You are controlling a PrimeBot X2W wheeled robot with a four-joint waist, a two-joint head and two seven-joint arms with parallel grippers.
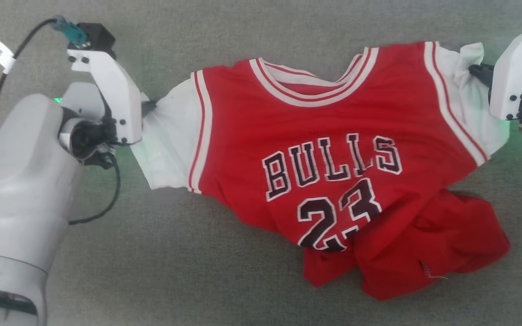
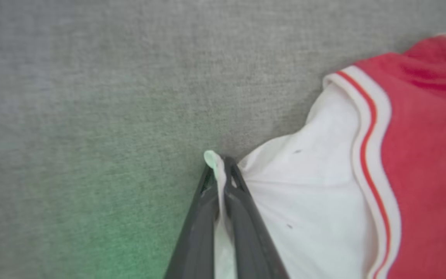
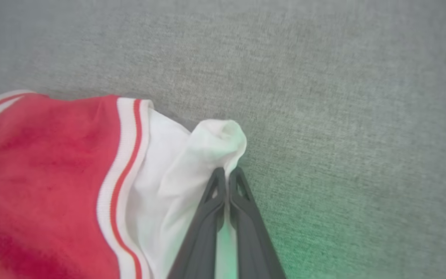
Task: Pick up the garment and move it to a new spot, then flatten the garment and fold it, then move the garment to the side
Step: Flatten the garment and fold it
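In the head view the Bulls jersey (image 1: 324,149) lies on the grey surface (image 1: 243,280), hem bunched; in the wrist views my left gripper (image 2: 221,170) and right gripper (image 3: 227,182) each pinch its white sleeve cloth, so I judge I am flattening and must lift the jersey by its sleeves next.

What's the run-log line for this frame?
phase: flatten | left gripper: shut on garment, left sleeve | right gripper: shut on garment, right sleeve | garment: top spread, bottom bunched | surface: grey fabric
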